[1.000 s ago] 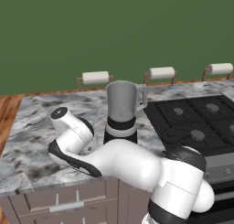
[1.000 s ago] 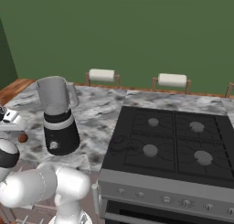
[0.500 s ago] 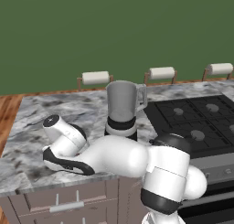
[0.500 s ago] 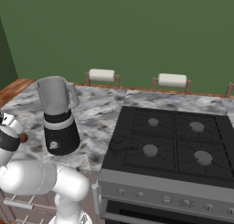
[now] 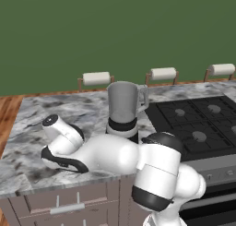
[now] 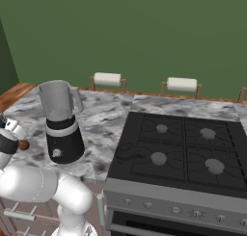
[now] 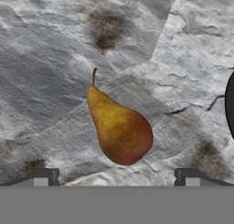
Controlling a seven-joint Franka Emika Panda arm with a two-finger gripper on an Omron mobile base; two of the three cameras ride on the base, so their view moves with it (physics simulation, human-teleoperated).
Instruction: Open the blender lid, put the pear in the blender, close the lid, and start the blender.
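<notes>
Hand view: pear (image 7: 119,131) lies on its side on the grey marbled desk (image 7: 55,58), centre of frame, stem toward the top, fat end toward the bottom. Tool (image 7: 115,176) has its two tips spread wide apart at the bottom edge, one either side of the pear, nothing gripped; whether the tips touch the fruit, cannot tell. Right base view: blender (image 6: 61,122) stands upright on the desk at mid left, jar top open, grey handled jar on a black base with a white dial. A small brown pear shows at the far left edge, beside the arm. Stove (image 6: 181,153) fills the right half.
</notes>
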